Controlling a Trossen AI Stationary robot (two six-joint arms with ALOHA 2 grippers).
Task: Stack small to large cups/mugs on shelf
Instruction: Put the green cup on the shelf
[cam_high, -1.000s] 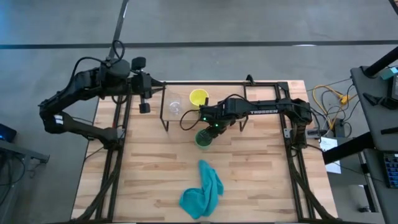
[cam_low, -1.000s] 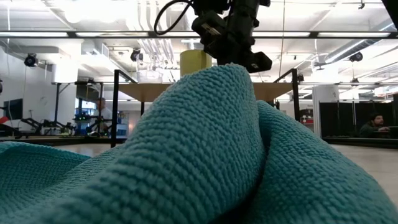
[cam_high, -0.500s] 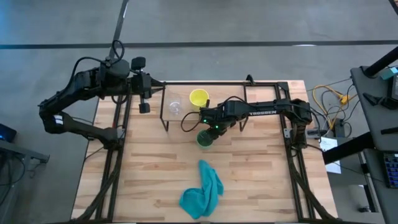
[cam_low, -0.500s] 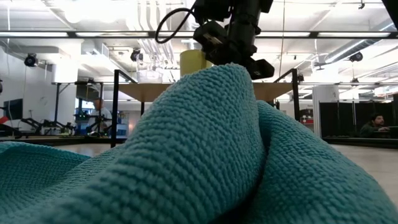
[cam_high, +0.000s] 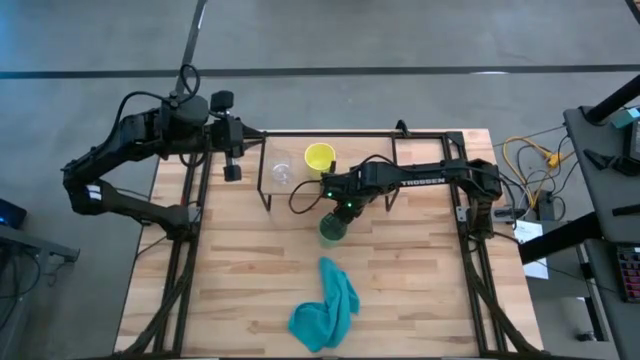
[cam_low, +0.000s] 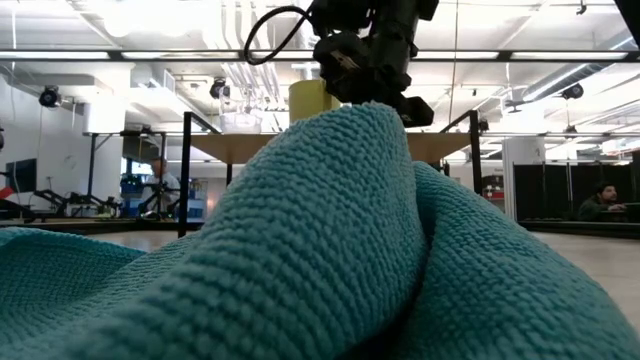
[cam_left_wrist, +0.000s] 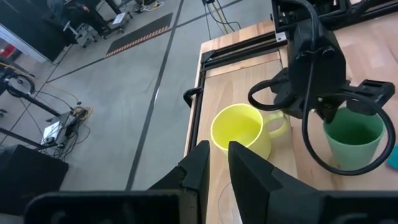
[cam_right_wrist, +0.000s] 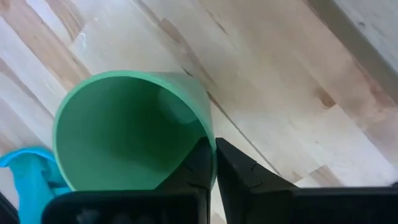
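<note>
The right gripper (cam_high: 338, 212) pinches the rim of the green cup (cam_high: 332, 228), one dark finger inside the wall and one outside, as its wrist view shows (cam_right_wrist: 210, 163); the cup (cam_right_wrist: 130, 130) is a smooth, round, matte plastic vessel, open side up, over the pale planked table (cam_high: 420, 290) just in front of the shelf (cam_high: 300, 180). On the shelf's light wooden top stand the yellow mug (cam_high: 319, 158), glossy with a loop handle, and beside it, apart, the small clear glass (cam_high: 281, 170). From the left wrist the mug (cam_left_wrist: 239, 132) and the green cup (cam_left_wrist: 351, 137) appear side by side, the right arm's black body between them. The left gripper (cam_high: 232, 160) hangs off the shelf's left end, its two fingers (cam_left_wrist: 198, 168) narrowly parted and holding nothing. A crumpled teal cloth (cam_high: 325, 305), coarse looped weave, lies near the table's front and fills the low view (cam_low: 330, 250), with the mug's top (cam_low: 312, 100) just visible above it.
</note>
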